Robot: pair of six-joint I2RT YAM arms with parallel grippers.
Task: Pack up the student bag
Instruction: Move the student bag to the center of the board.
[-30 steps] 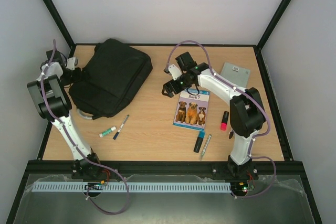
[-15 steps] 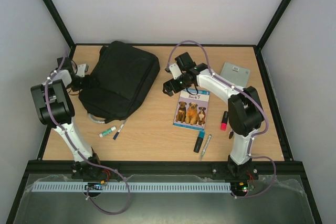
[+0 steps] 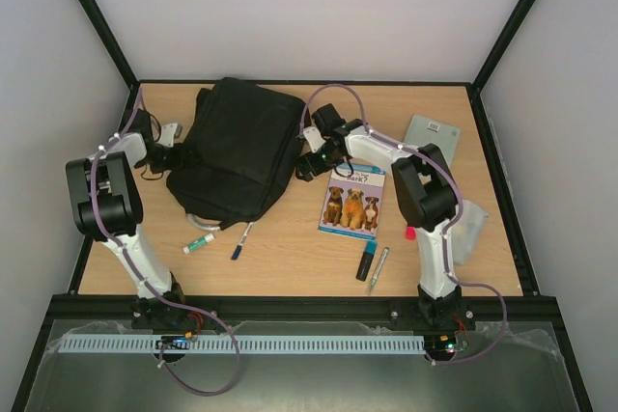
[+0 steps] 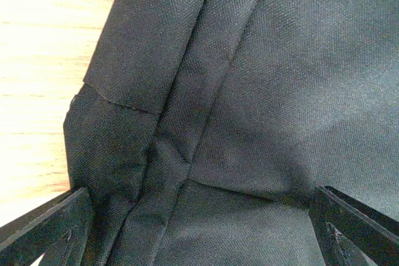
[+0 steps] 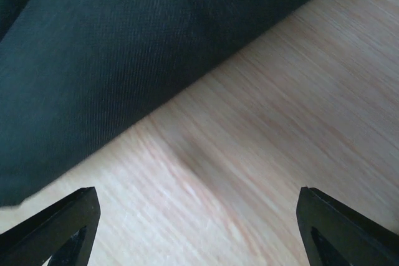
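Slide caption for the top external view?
Left pincer and right pincer, both open, flank the student bag; dog book unpacked.

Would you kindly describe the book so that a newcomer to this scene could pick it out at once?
Start at the large black student bag at the back left of the wooden table. Right of it, beside the right hand, lies the book. It alone shows three dogs on its cover; the pens near it are slim.

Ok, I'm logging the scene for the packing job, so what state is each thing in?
Backpack: lying flat, no opening visible.
Left end effector: open, facing the backpack's fabric.
Right end effector: open, at the backpack's edge, holding nothing.
Book: closed, flat, cover up.
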